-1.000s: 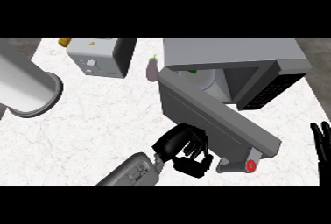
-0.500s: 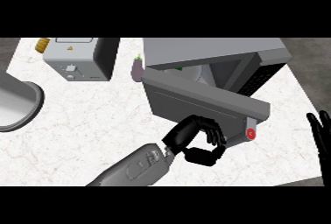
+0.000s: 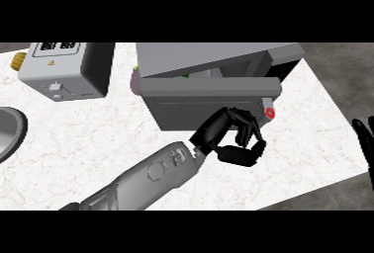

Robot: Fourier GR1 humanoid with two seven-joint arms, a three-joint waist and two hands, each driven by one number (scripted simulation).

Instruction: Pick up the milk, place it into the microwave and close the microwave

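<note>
Centrally, the left hand [image 3: 235, 136] shows as a glossy black cluster of curled fingers, thumb bent toward them, holding nothing visible and pressed against the front of the microwave door [image 3: 208, 101]. Behind it runs a smooth grey forearm with rounded panels, coming in from the lower edge. The door is a flat, matte grey slab, nearly closed, with a small red round button [image 3: 269, 113] at its right end. Above it sits the boxy grey microwave [image 3: 211, 59]; a narrow gap shows only a hint of green and white inside, so the milk cannot be made out. To the left stands a pale, square-edged toaster [image 3: 62, 69] with a yellow object behind it. All rest on a white marbled counter [image 3: 73, 138]. At the right edge the right hand [image 3: 363, 143] rests with straight fingers up.
</note>
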